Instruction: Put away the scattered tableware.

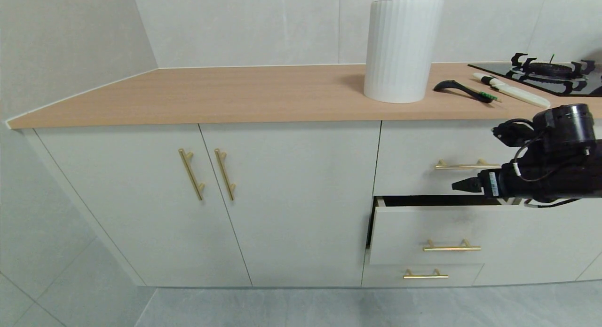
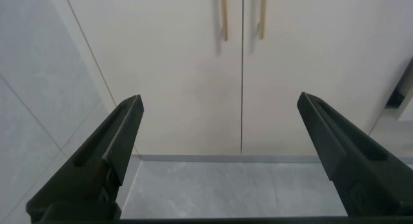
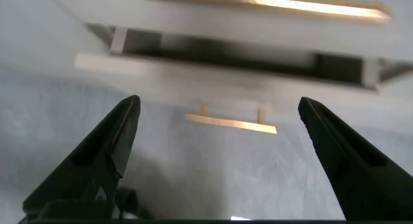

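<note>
The left gripper [image 2: 219, 100] hung low with its jaws spread wide and nothing between them, facing the closed cabinet doors [image 2: 193, 88] and the floor [image 2: 226, 185]. The right gripper [image 3: 219, 102] was just as wide and empty, touching nothing, in front of a drawer [image 3: 213, 79] pulled partly out. Its wrist view looked onto the drawer's gold handle [image 3: 231, 124]. The head view put that arm near the drawer's open top edge. Farther back on the countertop [image 1: 211, 94], a black utensil [image 1: 463, 90] and a long white utensil [image 1: 512, 92] lay side by side between a white ribbed canister [image 1: 400, 49] and the hob [image 1: 545, 73].
</note>
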`<state>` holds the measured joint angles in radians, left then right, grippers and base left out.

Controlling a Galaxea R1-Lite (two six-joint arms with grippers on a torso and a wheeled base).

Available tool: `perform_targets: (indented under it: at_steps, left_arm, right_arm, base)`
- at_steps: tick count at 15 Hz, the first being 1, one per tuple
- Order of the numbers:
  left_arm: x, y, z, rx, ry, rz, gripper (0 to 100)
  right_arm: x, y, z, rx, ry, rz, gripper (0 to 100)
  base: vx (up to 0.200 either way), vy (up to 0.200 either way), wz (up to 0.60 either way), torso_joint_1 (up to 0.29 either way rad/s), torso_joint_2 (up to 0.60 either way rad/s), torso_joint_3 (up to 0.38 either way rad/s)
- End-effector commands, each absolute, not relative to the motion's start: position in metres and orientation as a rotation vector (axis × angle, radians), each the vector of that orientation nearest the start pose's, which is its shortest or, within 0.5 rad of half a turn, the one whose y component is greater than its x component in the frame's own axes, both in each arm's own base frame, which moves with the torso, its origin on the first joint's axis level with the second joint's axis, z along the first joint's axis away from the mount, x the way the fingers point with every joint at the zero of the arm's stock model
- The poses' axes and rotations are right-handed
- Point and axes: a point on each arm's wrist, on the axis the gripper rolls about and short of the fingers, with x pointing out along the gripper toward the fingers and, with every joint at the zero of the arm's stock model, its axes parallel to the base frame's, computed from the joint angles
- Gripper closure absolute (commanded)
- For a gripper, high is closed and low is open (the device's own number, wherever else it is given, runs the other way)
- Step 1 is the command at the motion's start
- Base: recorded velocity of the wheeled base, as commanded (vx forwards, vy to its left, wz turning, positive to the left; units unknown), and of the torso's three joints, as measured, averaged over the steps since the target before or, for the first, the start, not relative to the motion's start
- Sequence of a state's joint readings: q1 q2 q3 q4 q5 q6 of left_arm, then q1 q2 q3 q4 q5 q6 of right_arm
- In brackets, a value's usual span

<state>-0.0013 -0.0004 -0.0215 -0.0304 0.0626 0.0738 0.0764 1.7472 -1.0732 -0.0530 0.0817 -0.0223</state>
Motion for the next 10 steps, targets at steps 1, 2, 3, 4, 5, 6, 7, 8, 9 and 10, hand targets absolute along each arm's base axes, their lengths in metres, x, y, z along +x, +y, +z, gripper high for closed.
perform_targets:
  at_steps: [1, 2, 3, 4, 5, 6, 7, 8, 9, 10]
  left_arm:
    - [-0.025, 0.001, 0.084, 0.072, -0.048, 0.063, 0]
    - [-0.025, 0.001, 0.085, 0.072, -0.050, 0.063, 0]
    - [-0.025, 0.001, 0.085, 0.072, -0.050, 0.063, 0]
    - [-0.025, 0.001, 0.085, 0.072, -0.050, 0.065, 0]
    - [-0.025, 0.001, 0.085, 0.072, -0.050, 0.063, 0]
    - [-0.025, 0.001, 0.085, 0.072, -0.050, 0.065, 0]
    - [-0.025, 0.001, 0.085, 0.072, -0.050, 0.063, 0]
    - [-0.025, 0.001, 0.085, 0.072, -0.050, 0.063, 0]
    - [-0.025, 0.001, 0.085, 0.072, -0.050, 0.063, 0]
    - [-0.025, 0.001, 0.085, 0.072, -0.050, 0.063, 0]
  right_arm:
    - [0.350, 0.036, 0.139, -0.033, 0.694, 0.162, 0]
    - [0.359, 0.036, 0.127, -0.044, 0.700, 0.131, 0]
    - [0.368, 0.037, 0.116, -0.052, 0.684, 0.106, 0]
    - [0.373, 0.038, 0.108, -0.057, 0.669, 0.099, 0]
    - [0.376, 0.039, 0.105, -0.057, 0.662, 0.100, 0]
    - [0.383, 0.040, 0.094, -0.057, 0.656, 0.098, 0]
    - [0.386, 0.040, 0.088, -0.057, 0.650, 0.095, 0]
    - [0.389, 0.040, 0.082, -0.057, 0.644, 0.095, 0]
    - [0.391, 0.041, 0.078, -0.056, 0.635, 0.095, 0]
    - [0.393, 0.041, 0.075, -0.057, 0.630, 0.094, 0]
  base:
    - [0.000, 0.000, 0.00, 0.000, 0.00, 0.000]
    - [0.000, 0.000, 0.00, 0.000, 0.00, 0.000]
    - [0.000, 0.000, 0.00, 0.000, 0.00, 0.000]
    - [0.000, 0.000, 0.00, 0.000, 0.00, 0.000]
    - [0.000, 0.000, 0.00, 0.000, 0.00, 0.000]
    - [0.000, 0.000, 0.00, 0.000, 0.00, 0.000]
    - [0.000, 0.000, 0.00, 0.000, 0.00, 0.000]
    - [0.000, 0.000, 0.00, 0.000, 0.00, 0.000]
    - [0.000, 0.000, 0.00, 0.000, 0.00, 0.000]
    - [0.000, 0.000, 0.00, 0.000, 0.00, 0.000]
